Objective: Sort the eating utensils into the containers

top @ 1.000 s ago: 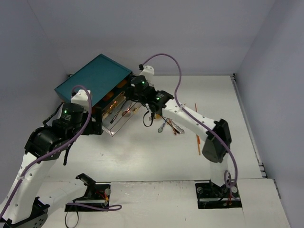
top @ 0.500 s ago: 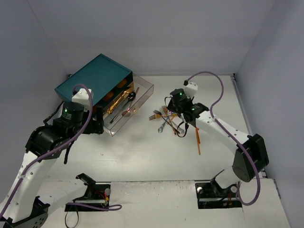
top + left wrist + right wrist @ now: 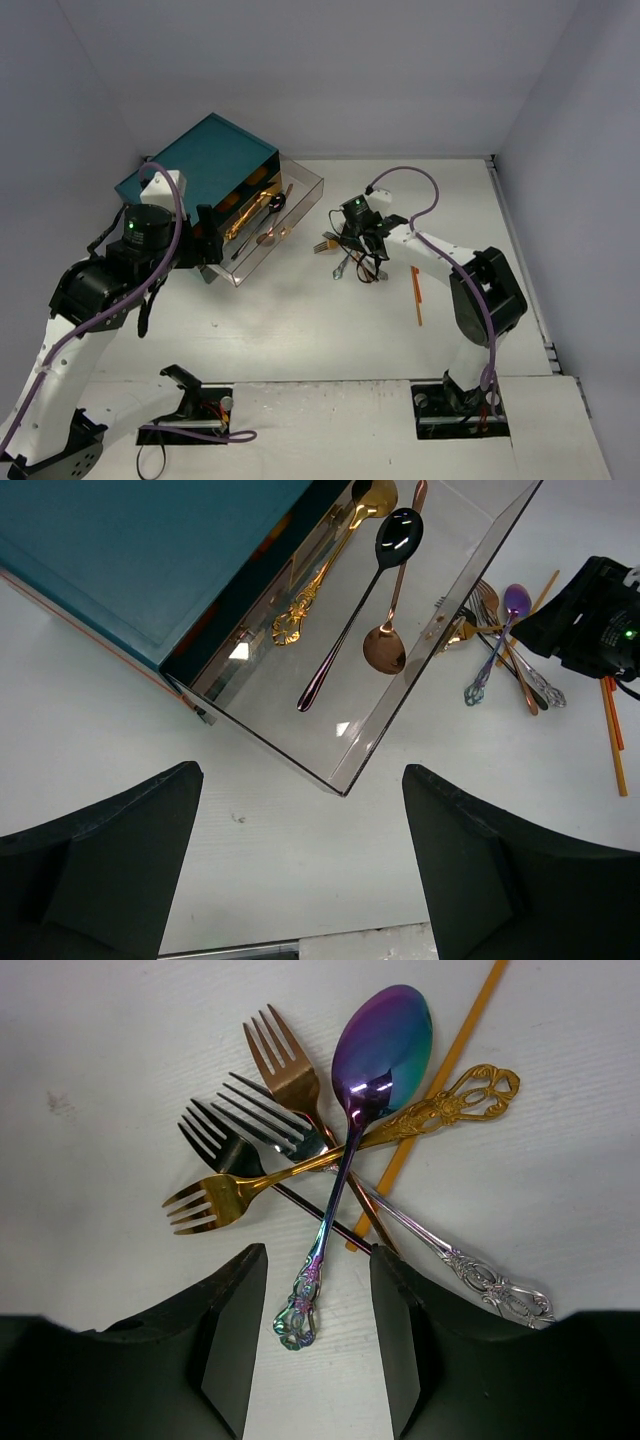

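The teal chest (image 3: 200,165) has one clear drawer (image 3: 440,630) pulled out, holding a gold spoon (image 3: 320,580), a black spoon (image 3: 398,530) and a coppery spoon (image 3: 384,650). A pile of utensils (image 3: 350,258) lies on the table to its right. My right gripper (image 3: 318,1305) is open low over the pile, its jaws either side of the handle of an iridescent purple spoon (image 3: 380,1045). A gold fork (image 3: 215,1200), copper fork (image 3: 280,1055), black fork (image 3: 215,1140) and orange chopstick (image 3: 450,1060) lie crossed under it. My left gripper (image 3: 300,850) is open and empty before the drawer.
Two orange chopsticks (image 3: 416,295) lie on the table right of the pile. The drawer's clear front wall juts out toward the pile. Grey walls close in the table at the back and both sides.
My right arm has swung from the drawer over to the utensil pile and come down over the purple spoon's handle. My left arm has shifted slightly back.
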Motion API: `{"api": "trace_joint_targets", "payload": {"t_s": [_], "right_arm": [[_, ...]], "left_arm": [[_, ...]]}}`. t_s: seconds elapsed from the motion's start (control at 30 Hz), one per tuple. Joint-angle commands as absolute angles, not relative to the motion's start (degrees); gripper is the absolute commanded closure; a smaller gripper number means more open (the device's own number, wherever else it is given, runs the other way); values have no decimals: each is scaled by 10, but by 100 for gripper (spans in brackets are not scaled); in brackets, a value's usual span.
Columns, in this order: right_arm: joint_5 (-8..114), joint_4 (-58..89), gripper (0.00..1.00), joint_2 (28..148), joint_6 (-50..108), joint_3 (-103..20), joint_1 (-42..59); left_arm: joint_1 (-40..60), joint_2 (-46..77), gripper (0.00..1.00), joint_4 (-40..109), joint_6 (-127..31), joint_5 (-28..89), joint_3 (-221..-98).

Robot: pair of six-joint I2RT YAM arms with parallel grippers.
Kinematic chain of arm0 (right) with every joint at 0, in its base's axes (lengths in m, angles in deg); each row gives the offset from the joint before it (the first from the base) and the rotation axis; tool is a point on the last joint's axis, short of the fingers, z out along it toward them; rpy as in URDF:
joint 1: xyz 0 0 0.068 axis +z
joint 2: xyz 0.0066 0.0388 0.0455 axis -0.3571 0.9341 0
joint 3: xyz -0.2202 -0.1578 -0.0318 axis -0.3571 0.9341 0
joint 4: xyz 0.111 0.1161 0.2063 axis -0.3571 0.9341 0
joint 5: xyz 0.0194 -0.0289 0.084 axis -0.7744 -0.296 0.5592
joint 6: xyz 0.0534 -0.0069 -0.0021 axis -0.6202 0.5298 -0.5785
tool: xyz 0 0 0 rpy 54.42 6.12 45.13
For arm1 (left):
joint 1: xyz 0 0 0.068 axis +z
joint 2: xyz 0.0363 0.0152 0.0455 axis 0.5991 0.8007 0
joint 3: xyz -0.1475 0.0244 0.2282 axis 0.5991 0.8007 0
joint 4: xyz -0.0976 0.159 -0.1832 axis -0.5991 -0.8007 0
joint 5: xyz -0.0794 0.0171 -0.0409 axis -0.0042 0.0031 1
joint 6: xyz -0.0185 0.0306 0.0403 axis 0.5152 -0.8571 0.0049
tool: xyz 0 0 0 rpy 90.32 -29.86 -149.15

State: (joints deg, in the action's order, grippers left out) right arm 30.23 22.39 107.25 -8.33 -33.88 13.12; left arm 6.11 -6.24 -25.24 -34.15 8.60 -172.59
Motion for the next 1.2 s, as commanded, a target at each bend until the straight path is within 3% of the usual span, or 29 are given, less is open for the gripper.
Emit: {"api": "trace_joint_targets", "payload": {"t_s": [0.0,0.93,1.17], "right_arm": [[305,210,57,1094,-79,-388,127],[297,210,76,1203,-158,-394,112],[273,211,96,1204,-164,-389,112]], "left_arm": [[62,-84,21,-226,-321,67,-1703],[64,-85,21,-237,-355,115,-1676],[64,-93,21,-242,-366,115,-1674]]}}
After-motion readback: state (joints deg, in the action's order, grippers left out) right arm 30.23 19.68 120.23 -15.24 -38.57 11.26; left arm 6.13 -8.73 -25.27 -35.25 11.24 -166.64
